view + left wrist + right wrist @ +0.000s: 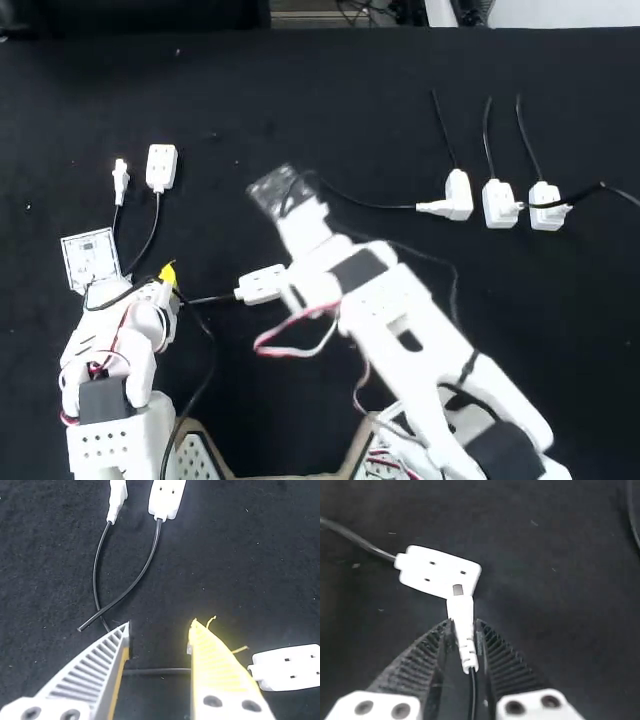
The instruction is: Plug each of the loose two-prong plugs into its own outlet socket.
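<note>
- Well to the left of the middle socket [440, 572], a loose plug [120, 178] lies on the desk [330, 110] just beside a second socket [161, 166] but apart from it. I count that pair as left to do. The plug's long axis runs away from the arms, with its cable end toward them.
- Just left of the middle socket, my left hand [160, 625] is released. Its fingers are spread above that socket's cable [155, 671] and grip nothing.
- At the middle socket, my right hand [463, 624] is clenched on the held plug [460, 607]. The plug's long axis runs straight out from the hand, and its nose is over the socket's top face, near a corner. I judge this one to be still lining up (the prongs are not yet in).
- Well to the right of the middle socket stands a row of three sockets [497, 203], each with a plug at its side. Those look mated, so I take them as done.
</note>
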